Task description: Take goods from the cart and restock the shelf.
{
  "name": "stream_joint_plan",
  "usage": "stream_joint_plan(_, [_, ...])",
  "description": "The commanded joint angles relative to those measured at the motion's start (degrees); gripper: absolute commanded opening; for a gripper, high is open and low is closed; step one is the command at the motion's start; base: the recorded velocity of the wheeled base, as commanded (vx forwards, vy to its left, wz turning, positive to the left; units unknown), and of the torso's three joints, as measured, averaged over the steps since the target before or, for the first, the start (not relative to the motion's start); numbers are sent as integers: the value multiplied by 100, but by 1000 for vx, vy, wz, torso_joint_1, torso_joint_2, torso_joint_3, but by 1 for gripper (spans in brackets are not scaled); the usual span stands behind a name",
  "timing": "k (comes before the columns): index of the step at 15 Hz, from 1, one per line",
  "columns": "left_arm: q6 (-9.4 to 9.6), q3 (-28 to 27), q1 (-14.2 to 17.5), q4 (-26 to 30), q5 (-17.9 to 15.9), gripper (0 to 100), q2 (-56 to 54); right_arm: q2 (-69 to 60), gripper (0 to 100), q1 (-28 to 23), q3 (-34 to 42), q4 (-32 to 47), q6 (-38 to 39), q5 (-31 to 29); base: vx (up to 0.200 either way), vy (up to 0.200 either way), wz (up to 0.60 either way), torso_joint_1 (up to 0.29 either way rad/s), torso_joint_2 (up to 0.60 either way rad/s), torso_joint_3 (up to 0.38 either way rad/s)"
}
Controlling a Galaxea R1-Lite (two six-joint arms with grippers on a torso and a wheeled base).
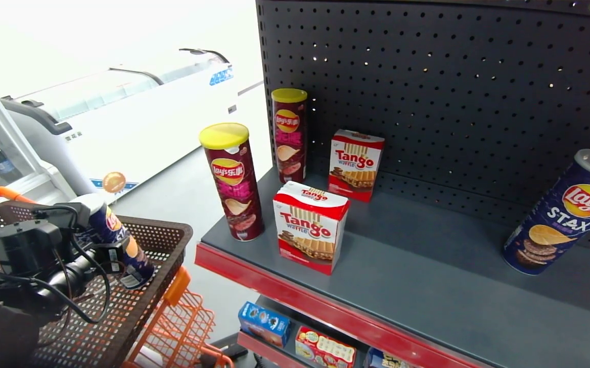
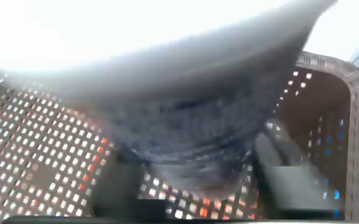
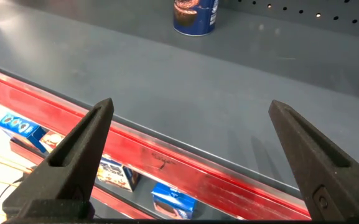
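My left gripper [image 1: 113,246] is closing on a dark blue chip can [image 1: 137,257], which leans in the brown cart basket [image 1: 172,232]. In the left wrist view the same can [image 2: 191,124] sits blurred and very close between the fingers [image 2: 284,177], with the basket's mesh beneath. My right gripper [image 3: 195,168] hangs open over the shelf's red front edge [image 3: 185,171], nothing between its fingers. The grey shelf [image 1: 428,276] holds two maroon chip cans [image 1: 233,184], two wafer boxes [image 1: 310,227] and another blue chip can [image 1: 561,220] at the right, which is also the blue can [image 3: 195,15] far back in the right wrist view.
A black pegboard [image 1: 453,87] backs the shelf. Bare shelf space lies between the wafer boxes and the right blue can. A lower shelf holds small snack boxes [image 1: 320,345]. The cart's orange frame [image 1: 182,322] stands left of the shelf, and a white chest freezer [image 1: 131,112] lies behind.
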Motion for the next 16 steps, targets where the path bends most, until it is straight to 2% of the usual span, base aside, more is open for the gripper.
stream_joint_plan(1, [6, -119, -13, -33, 8, 0, 51, 8, 100, 5, 0, -1, -2, 1, 0, 0, 0, 0, 0, 0])
stream_joint_plan(5, [129, -75, -57, -77, 26, 0, -318, 8, 100, 5, 0, -1, -2, 1, 0, 0, 0, 0, 0, 0])
stream_joint_plan(9, [129, -75, -452, 205, -9, 0, -1276, 8, 100, 5, 0, -1, -2, 1, 0, 0, 0, 0, 0, 0])
stream_joint_plan(10, [120, -111, -672, 451, 0, 0, -1698, 8, 100, 5, 0, -1, -2, 1, 0, 0, 0, 0, 0, 0])
stream_joint_plan(14, [94, -75, -1243, 758, 8, 0, -2559, 8, 100, 5, 0, -1, -2, 1, 0, 0, 0, 0, 0, 0])
stream_joint_plan(15, [85, -119, -1401, 1119, -9, 0, -2885, 8, 100, 5, 0, -1, -2, 1, 0, 0, 0, 0, 0, 0])
stream_joint_plan(16, [94, -49, -1542, 1567, -326, 0, -3350, 8, 100, 5, 0, -1, -2, 1, 0, 0, 0, 0, 0, 0])
